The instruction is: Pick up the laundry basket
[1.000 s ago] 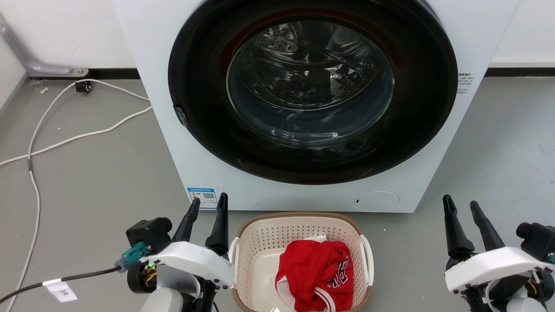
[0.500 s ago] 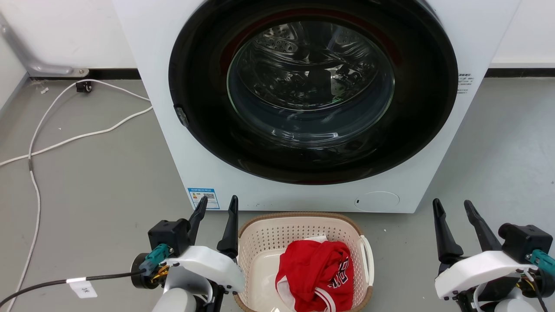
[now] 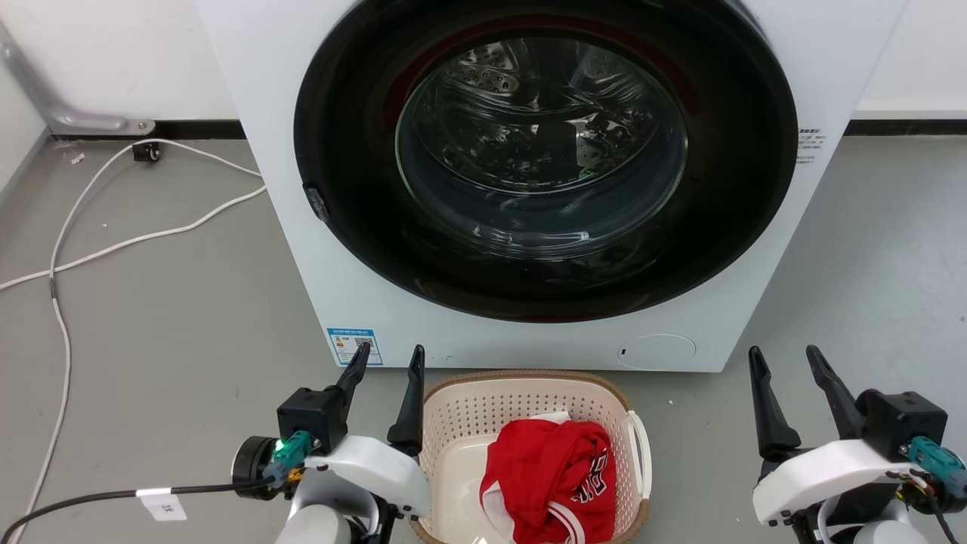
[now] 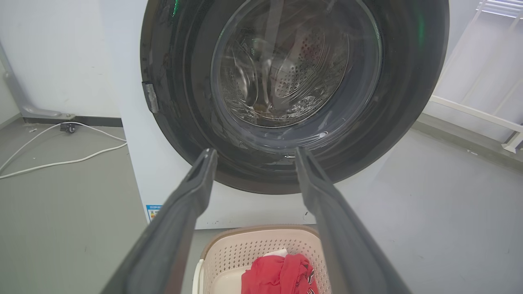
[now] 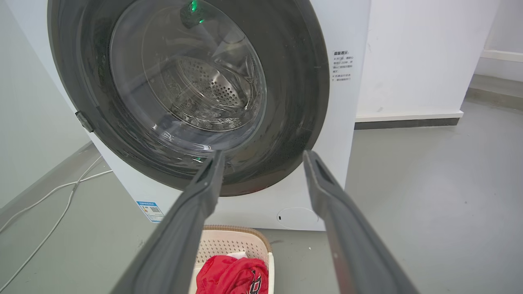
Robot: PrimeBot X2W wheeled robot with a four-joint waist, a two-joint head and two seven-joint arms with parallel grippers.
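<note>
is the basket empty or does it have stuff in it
Not empty: a red garment lies bunched in the basket, part of its floor bare.

1. Bare floor [image 3: 702,453] lies open between the basket [image 3: 468,412] and your right gripper [image 3: 783,353];
2. Your left gripper [image 3: 391,349] crowds the basket's left rim;
3. The washer [image 3: 317,287] walls off the space behind; a cable [image 3: 121,243] lies far left.

The bottom edge of the head view cuts off the near end of the laundry basket [image 3: 483,412], and the red garment [image 3: 551,476] covers much of its floor. The left gripper [image 3: 390,349] stands in front of the basket's left handle. The top of the washer [image 3: 302,249] is cut off. The print on its blue label [image 3: 355,346] is too small to read.
</note>
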